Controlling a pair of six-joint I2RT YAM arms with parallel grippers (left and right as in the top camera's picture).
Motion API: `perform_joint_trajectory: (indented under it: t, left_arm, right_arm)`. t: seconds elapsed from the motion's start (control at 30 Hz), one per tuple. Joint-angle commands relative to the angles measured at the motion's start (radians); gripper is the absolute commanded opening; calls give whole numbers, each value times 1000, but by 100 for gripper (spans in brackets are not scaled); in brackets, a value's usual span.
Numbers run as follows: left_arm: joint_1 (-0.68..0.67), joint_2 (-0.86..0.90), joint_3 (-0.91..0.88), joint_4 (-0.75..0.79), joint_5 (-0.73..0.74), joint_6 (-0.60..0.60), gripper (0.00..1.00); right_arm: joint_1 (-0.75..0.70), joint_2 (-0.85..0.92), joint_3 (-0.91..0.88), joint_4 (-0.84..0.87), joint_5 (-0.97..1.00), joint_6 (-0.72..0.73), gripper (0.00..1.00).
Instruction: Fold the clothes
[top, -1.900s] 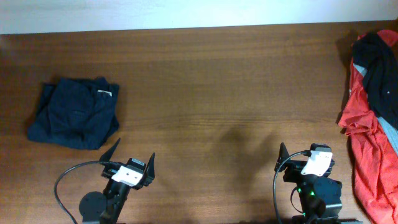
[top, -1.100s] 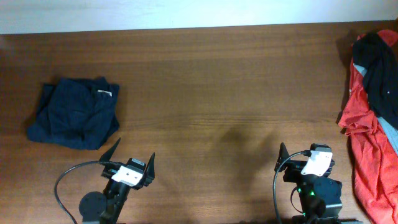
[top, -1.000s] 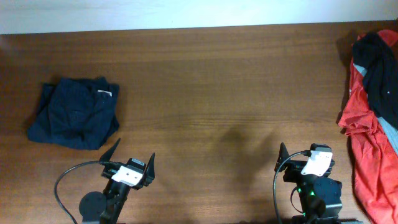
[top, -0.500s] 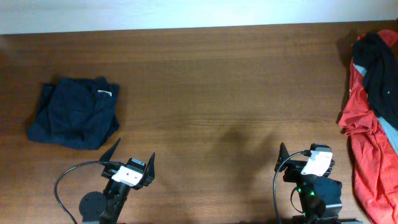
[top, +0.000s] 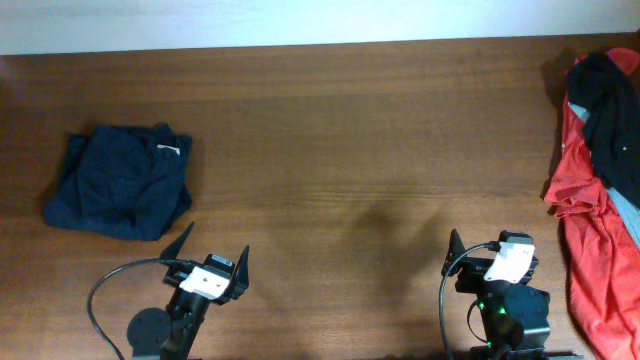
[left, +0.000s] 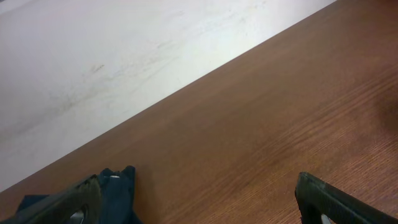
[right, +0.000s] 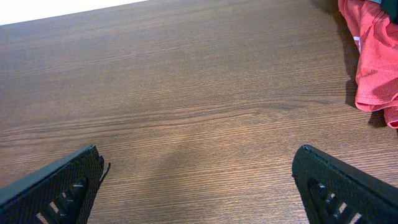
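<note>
A folded dark navy garment (top: 118, 181) lies on the left of the wooden table (top: 330, 150); a corner of it shows in the left wrist view (left: 118, 198). A pile of unfolded clothes, red (top: 590, 230) with a black piece (top: 612, 100) on top, lies at the right edge; its red cloth shows in the right wrist view (right: 372, 56). My left gripper (top: 212, 246) is open and empty near the front edge, below the navy garment. My right gripper (top: 480, 250) is open and empty at the front right, left of the pile.
A white wall (top: 300, 20) runs behind the table's far edge. A black cable (top: 105, 285) loops by the left arm's base.
</note>
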Motion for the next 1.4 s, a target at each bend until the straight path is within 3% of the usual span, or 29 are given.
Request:
perform_joint_trajectory:
  t: [0.0, 0.37, 0.7, 0.83, 0.87, 0.93, 1.13, 1.37]
  left_arm:
    - [-4, -11, -14, 3, -4, 5, 99]
    - [-4, -11, -14, 7, 5, 5, 99]
    - [-4, -11, -14, 96, 327, -3, 99]
    - [-4, -9, 10, 146, 278, -200, 99]
    - [-4, -4, 31, 190, 283, -289, 99]
    - [-3, 12, 93, 182, 282, -333, 99]
    - [-4, 195, 373, -42, 182, -323, 99]
    - [-4, 579, 758, -290, 182, -320, 99]
  right_arm:
    - [-8, -10, -6, -2, -2, 0, 99]
    - [-8, -10, -6, 26, -5, 1, 99]
    - [-8, -10, -6, 74, -357, 205, 99]
    - [-8, -10, 8, 146, -454, 214, 98]
    - [-8, -8, 42, 144, -459, 213, 98]
    - [-8, -1, 109, 138, -458, 158, 98]
    - [-8, 122, 355, 26, -327, 60, 98]
    - [-8, 494, 705, -312, -255, 60, 98]
